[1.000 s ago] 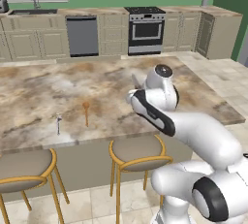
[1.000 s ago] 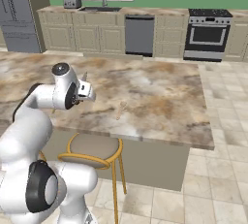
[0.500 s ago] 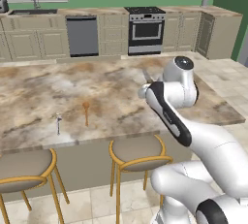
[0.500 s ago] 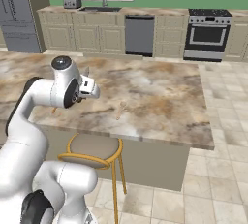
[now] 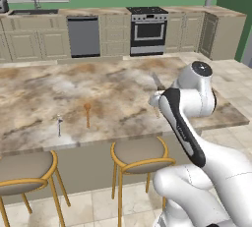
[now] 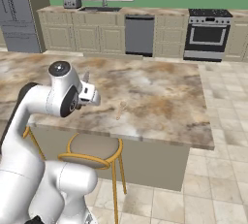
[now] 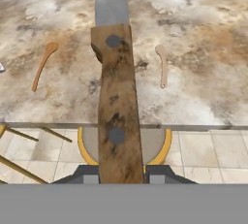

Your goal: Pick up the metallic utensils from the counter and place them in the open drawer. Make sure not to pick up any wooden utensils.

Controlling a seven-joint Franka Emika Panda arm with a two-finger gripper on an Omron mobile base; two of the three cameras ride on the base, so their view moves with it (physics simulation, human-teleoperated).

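My gripper is shut on a knife with a dark brown handle and a grey blade that points away from the hand. It hangs above the near edge of the marbled counter. From the base views the gripper holds the knife blade upward. A thin silvery utensil lies on the counter at the left near the front edge. The orange-brown wooden spoon lies to its right. The open drawer is out of view.
A paler spoon lies on the counter to the right of the knife. Two round stools with yellow frames stand under the counter's front edge. Cabinets, a stove and a dishwasher line the back wall.
The arm has swung to the right along the counter's front with the knife still in its grip. The utensils on the counter have not moved.
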